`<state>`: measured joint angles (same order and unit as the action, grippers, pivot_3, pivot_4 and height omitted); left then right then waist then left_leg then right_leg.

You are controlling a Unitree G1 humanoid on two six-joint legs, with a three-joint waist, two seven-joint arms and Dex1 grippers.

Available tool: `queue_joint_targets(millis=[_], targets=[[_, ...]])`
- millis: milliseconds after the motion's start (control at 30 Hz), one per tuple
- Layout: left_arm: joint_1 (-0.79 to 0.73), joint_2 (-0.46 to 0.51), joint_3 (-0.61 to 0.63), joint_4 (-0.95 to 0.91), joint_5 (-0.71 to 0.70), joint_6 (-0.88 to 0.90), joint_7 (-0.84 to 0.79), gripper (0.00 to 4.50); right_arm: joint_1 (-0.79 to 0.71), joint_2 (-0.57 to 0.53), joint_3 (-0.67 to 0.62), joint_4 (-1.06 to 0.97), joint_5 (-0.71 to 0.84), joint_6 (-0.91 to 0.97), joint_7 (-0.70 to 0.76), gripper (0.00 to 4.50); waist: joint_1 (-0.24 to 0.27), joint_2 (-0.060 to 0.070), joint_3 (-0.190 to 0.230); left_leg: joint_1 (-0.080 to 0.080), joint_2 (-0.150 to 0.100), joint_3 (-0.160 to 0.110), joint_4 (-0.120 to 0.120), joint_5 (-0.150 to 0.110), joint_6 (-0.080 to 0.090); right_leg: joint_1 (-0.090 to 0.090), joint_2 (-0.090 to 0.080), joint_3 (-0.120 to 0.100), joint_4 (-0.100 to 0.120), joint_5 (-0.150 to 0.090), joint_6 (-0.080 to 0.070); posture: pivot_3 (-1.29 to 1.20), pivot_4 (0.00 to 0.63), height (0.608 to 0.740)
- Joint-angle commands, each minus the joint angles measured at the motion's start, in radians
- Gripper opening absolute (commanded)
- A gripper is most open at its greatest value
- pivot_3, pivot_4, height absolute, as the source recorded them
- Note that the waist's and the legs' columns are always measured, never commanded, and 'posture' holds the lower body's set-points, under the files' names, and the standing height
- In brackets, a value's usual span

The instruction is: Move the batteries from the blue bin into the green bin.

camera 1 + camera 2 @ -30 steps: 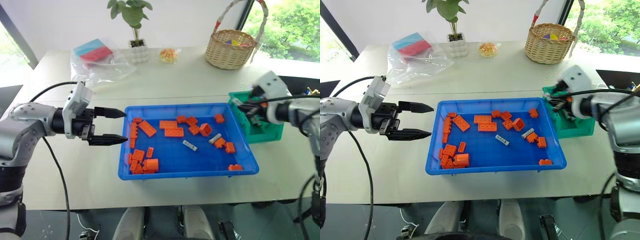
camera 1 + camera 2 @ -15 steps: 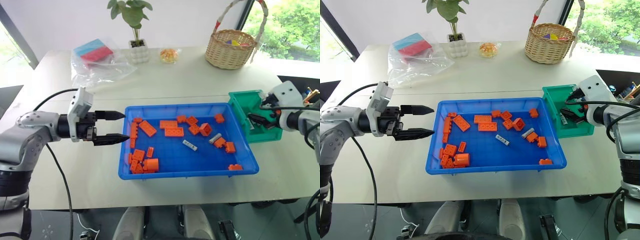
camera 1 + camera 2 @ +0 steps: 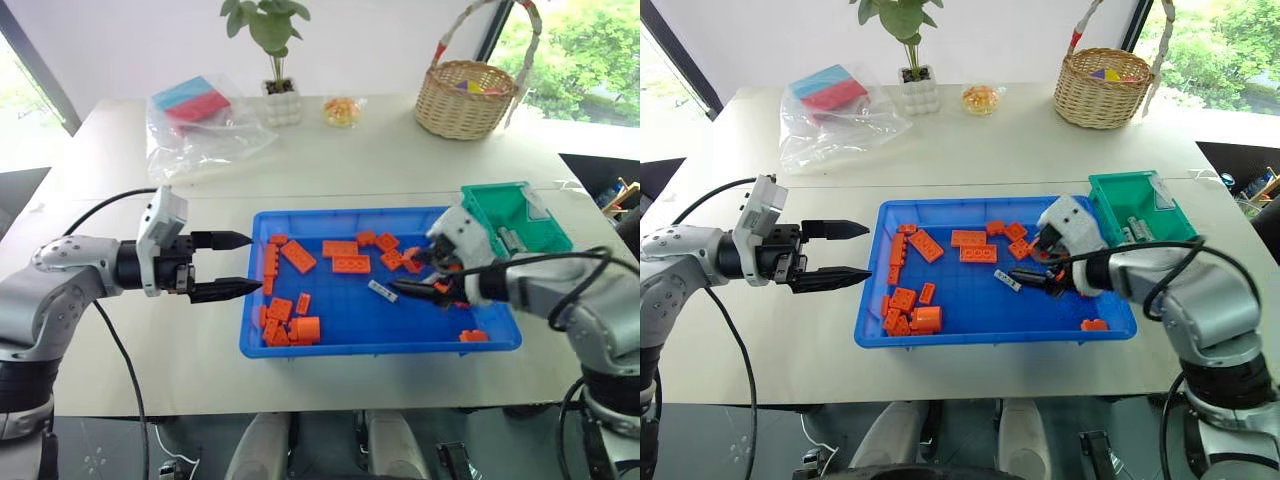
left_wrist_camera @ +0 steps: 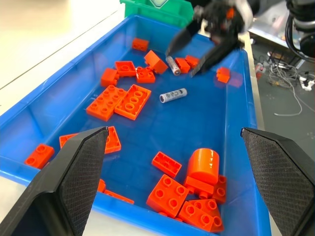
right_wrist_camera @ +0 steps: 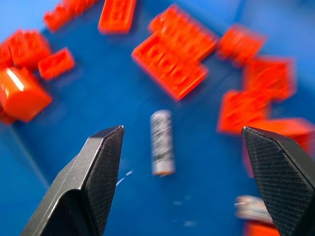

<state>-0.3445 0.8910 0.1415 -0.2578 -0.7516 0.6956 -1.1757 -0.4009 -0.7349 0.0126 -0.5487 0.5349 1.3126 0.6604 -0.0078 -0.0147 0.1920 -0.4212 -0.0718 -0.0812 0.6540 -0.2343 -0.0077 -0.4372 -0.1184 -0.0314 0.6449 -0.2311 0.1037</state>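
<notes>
Right gripper [image 3: 1033,280] (fingers spread) angles down over a battery [image 3: 1007,282] in the blue bin [image 3: 980,337].

I can't read any text here; the battery [image 5: 162,141] in the blue bin [image 3: 300,345] carries dark markings, too blurred for me to make out.

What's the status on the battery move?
Right gripper open, over a battery in the blue bin. Left gripper open, outside the bin. Second battery among orange bricks. Green bin unobstructed.

Bright window daylight; right wrist view motion-blurred
</notes>
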Motion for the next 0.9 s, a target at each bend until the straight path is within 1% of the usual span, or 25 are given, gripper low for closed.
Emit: queue_joint_targets(millis=[33, 100, 300, 333, 367, 400, 467, 500, 567, 633, 733, 900], targets=[[-0.019, 0.002, 0.019, -0.017, -0.009, -0.008, 0.001, 4.5, -0.007, 0.02, 0.052, 0.008, -0.016, -0.044, -0.026, 3.91, -0.002, 0.0, 0.0, 0.0, 0.0, 0.0, 0.0, 0.0, 0.0, 0.0, 0.0, 0.0, 0.0, 0.0, 0.0, 0.0, 0.15, 0.702], [-0.027, 0.002, 0.019, -0.016, -0.01, -0.006, 0.003, 4.5, -0.013, 0.04, 0.086, 0.049, -0.034, -0.064, -0.042, 3.91, -0.004, 0.0, 0.0, 0.0, 0.001, 0.0, 0.0, 0.0, 0.0, 0.0, 0.0, 0.0, 0.0, 0.0, 0.0, 0.0, 0.15, 0.702], [-0.042, 0.004, 0.025, -0.021, -0.023, 0.007, 0.011, 4.5, -0.003, 0.048, 0.19, 0.13, -0.106, -0.162, -0.059, 3.91, -0.004, 0.0, 0.0, 0.001, 0.0, 0.0, -0.001, 0.0, 0.0, 0.0, 0.001, 0.0, 0.001, 0.0, 0.0, 0.0, 0.15, 0.702], [-0.044, 0.005, 0.025, -0.021, -0.024, 0.008, 0.012, 4.5, -0.001, 0.046, 0.205, 0.14, -0.124, -0.183, -0.064, 3.41, -0.004, -0.001, 0.0, 0.001, 0.0, 0.0, -0.001, 0.0, 0.0, 0.0, 0.001, 0.0, 0.0, 0.0, 0.0, 0.0, 0.15, 0.702], [-0.045, 0.005, 0.026, -0.022, -0.025, 0.009, 0.013, 4.5, 0.001, 0.042, 0.218, 0.146, -0.138, -0.201, -0.065, 3.09, -0.004, -0.001, 0.0, 0.002, 0.0, 0.0, -0.001, 0.0, 0.0, 0.001, 0.001, 0.0, 0.0, 0.0, 0.0, 0.0, 0.15, 0.702], [-0.047, 0.006, 0.027, -0.023, -0.027, 0.011, 0.013, 4.5, 0.003, 0.04, 0.223, 0.147, -0.144, -0.209, -0.065, 2.5, -0.004, -0.001, -0.001, 0.002, 0.0, 0.0, -0.001, 0.0, 0.0, 0.001, 0.001, 0.0, 0.0, 0.0, 0.0, 0.0, 0.15, 0.702], [-0.051, 0.006, 0.029, -0.025, -0.031, 0.015, 0.015, 4.5, 0.004, 0.044, 0.212, 0.138, -0.139, -0.204, -0.061, 1.56, -0.004, -0.001, -0.001, 0.002, 0.0, 0.0, -0.001, 0.0, 0.0, 0.001, 0.001, 0.0, 0.0, 0.0, 0.0, 0.0, 0.15, 0.702], [-0.052, 0.006, 0.03, -0.026, -0.034, 0.016, 0.016, 4.5, 0.003, 0.044, 0.203, 0.131, -0.134, -0.198, -0.059, 1.25, -0.004, -0.001, -0.001, 0.002, 0.0, 0.0, -0.001, 0.0, 0.0, 0.001, 0.001, 0.0, 0.0, 0.0, 0.0, 0.0, 0.15, 0.702], [-0.054, 0.006, 0.029, -0.026, -0.038, 0.017, 0.018, 4.5, 0.001, 0.036, 0.184, 0.113, -0.125, -0.186, -0.055, 0.23, -0.003, -0.001, -0.001, 0.002, 0.0, 0.0, -0.001, 0.0, 0.0, 0.001, 0.001, 0.0, 0.0, 0.0, 0.0, 0.0, 0.15, 0.702], [-0.059, 0.002, 0.023, -0.022, -0.038, 0.017, 0.02, 4.5, -0.01, 0.031, 0.147, 0.094, -0.105, -0.168, -0.049, 0.23, -0.003, -0.001, -0.001, 0.002, 0.0, 0.0, -0.001, 0.0, 0.0, 0.001, 0.001, 0.0, 0.0, 0.0, 0.0, 0.0, 0.15, 0.702], [-0.061, -0.008, 0.012, -0.025, -0.037, 0.015, 0.026, 4.5, -0.046, 0.025, 0.029, 0.091, -0.066, -0.138, -0.048, 0.23, -0.003, -0.001, 0.0, 0.002, 0.0, 0.0, -0.001, 0.0, 0.0, 0.001, 0.001, 0.0, 0.0, 0.0, 0.0, 0.0, 0.15, 0.702], [-0.06, -0.022, 0.005, -0.024, -0.028, 0.008, 0.026, 4.5, -0.11, -0.027, -0.202, 0.217, -0.057, -0.12, -0.08, 0.23, 0.001, -0.001, 0.0, 0.002, 0.0, 0.0, -0.001, 0.0, 0.0, 0.001, 0.001, 0.0, 0.0, 0.0, 0.0, 0.0, 0.15, 0.702]])
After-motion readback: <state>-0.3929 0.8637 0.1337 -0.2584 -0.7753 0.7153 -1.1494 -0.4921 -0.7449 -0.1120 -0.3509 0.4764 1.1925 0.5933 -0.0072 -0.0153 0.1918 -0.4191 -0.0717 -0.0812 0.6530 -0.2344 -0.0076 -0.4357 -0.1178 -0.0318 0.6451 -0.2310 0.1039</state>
